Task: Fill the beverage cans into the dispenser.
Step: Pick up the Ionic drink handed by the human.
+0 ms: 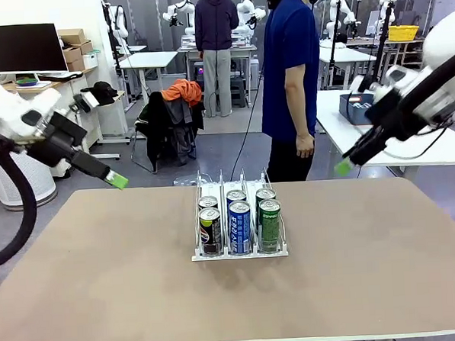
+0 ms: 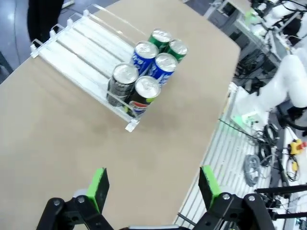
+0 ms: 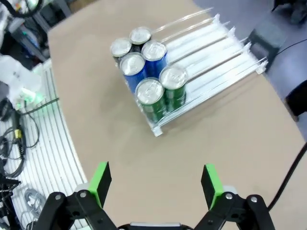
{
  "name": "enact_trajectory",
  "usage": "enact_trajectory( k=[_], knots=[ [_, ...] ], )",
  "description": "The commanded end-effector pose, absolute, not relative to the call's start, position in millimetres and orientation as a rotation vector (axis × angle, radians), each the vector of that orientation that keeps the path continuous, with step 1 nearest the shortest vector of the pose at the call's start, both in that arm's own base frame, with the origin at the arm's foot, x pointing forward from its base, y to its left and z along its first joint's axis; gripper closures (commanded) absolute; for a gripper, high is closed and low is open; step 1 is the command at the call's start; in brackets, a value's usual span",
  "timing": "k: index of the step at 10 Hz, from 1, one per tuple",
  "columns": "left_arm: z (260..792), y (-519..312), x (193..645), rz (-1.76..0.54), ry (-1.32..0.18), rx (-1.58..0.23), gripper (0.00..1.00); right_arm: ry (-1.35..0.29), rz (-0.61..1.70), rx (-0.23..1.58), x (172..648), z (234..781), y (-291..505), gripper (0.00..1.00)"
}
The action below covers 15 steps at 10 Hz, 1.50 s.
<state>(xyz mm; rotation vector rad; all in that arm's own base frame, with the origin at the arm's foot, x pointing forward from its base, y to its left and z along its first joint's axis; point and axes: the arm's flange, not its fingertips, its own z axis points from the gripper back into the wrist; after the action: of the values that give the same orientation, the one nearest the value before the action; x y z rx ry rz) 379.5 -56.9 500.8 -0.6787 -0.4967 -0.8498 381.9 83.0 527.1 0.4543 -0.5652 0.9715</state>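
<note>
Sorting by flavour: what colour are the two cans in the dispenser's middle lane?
Blue with white lettering; the front can shows best in the front view.

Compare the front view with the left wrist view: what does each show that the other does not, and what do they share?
Front view, not the left wrist view: the dark blue shirt of a person beyond the table's far edge, and a black monitor on a side desk.
Left wrist view, not the front view: grey cables on the white ribbed platform beside the table.
Both: the beige tabletop, the black left gripper with green pads, and the white three-lane dispenser holding six slim cans, two black, two blue, two green.
</note>
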Motion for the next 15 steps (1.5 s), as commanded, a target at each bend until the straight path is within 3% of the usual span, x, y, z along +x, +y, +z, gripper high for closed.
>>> enact_trajectory(
  k=[1,10,12,13,15],
  knots=[
    [530.1,-26.1,388.4,-0.898,-0.481,-0.807,0.00,-0.617,1.011,0.452,382.8,554.6,68.8,0.00],
    [620.8,-23.4,360.5,-0.918,-0.720,-0.270,0.00,-0.753,0.936,0.210,358.2,660.2,51.5,0.00],
    [616.3,-27.4,355.3,-0.907,-0.822,-0.299,0.00,-0.797,0.939,0.187,356.2,651.5,58.2,0.00],
    [634.9,-19.6,362.1,-0.950,-0.742,-0.297,0.00,-0.759,0.964,0.240,356.4,666.9,49.7,0.00],
    [634.9,-19.6,362.1,-0.950,-0.742,-0.297,0.00,-0.759,0.964,0.240,356.4,666.9,49.7,0.00]
  ],
)
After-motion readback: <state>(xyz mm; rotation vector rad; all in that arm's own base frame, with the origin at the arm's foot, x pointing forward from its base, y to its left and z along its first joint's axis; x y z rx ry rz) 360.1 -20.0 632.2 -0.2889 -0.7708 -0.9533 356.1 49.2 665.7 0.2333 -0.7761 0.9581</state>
